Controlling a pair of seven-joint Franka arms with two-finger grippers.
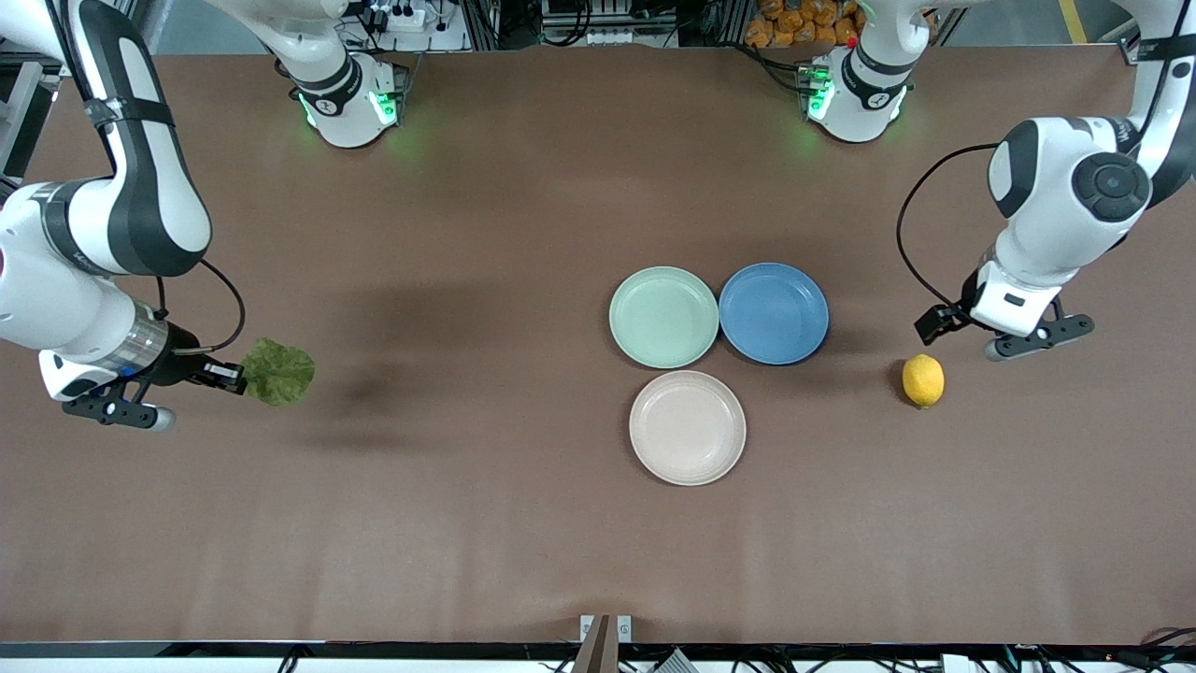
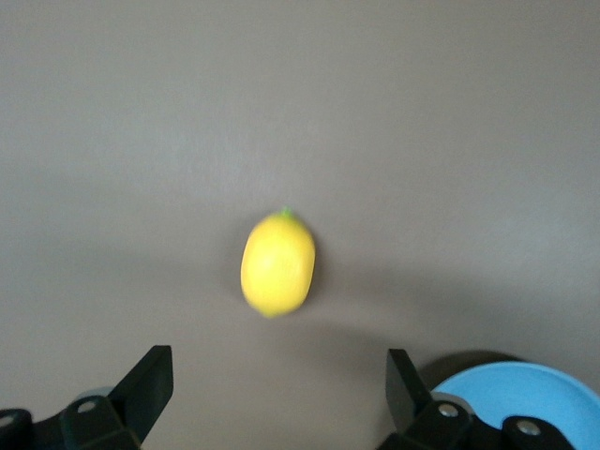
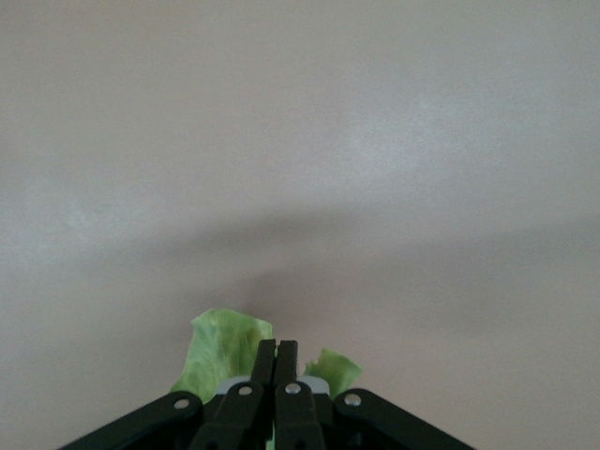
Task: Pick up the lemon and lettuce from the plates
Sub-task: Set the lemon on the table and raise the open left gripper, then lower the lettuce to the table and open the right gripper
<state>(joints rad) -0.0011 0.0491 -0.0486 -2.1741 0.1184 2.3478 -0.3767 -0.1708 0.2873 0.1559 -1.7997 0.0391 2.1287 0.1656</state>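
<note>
The lemon (image 1: pixel 923 380) lies on the bare table toward the left arm's end, off the plates; in the left wrist view it (image 2: pixel 277 263) lies ahead of the open fingers. My left gripper (image 1: pixel 967 325) (image 2: pixel 278 375) is open and empty, well above the table beside the lemon. My right gripper (image 1: pixel 229 376) (image 3: pixel 276 352) is shut on the lettuce (image 1: pixel 278 371) (image 3: pixel 221 345) and holds it over the table at the right arm's end. The mint green plate (image 1: pixel 663 316) and the beige plate (image 1: pixel 688 427) are both empty.
A blue plate (image 1: pixel 774 312) (image 2: pixel 525 398), also empty, sits beside the mint plate, between it and the lemon. The beige plate is nearer the front camera than both. The brown table (image 1: pixel 467 523) carries nothing else.
</note>
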